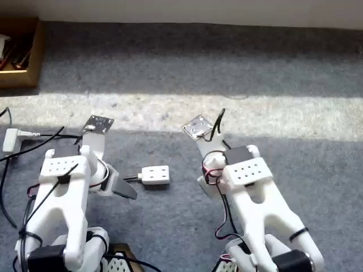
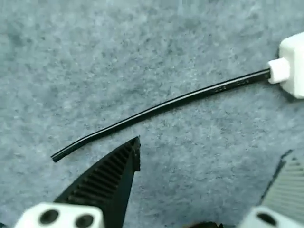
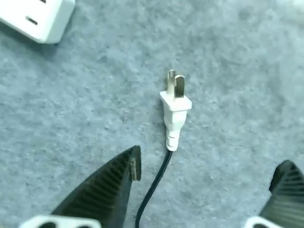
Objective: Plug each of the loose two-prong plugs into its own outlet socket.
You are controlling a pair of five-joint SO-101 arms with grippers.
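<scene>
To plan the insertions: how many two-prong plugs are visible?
1 clearly: the white plug lies before the open right pincer. A white piece at the high view's far left may be another.

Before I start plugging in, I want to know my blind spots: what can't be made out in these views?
- Outlet: slots too small to make out in the high view; both wrist views cut it off at an edge.
- Plug cable: passes the right gripper and leaves the right wrist view at its edge, so where it leads is unseen.
- White piece by the high view's left edge: too small to tell whether it is a plug.
</scene>
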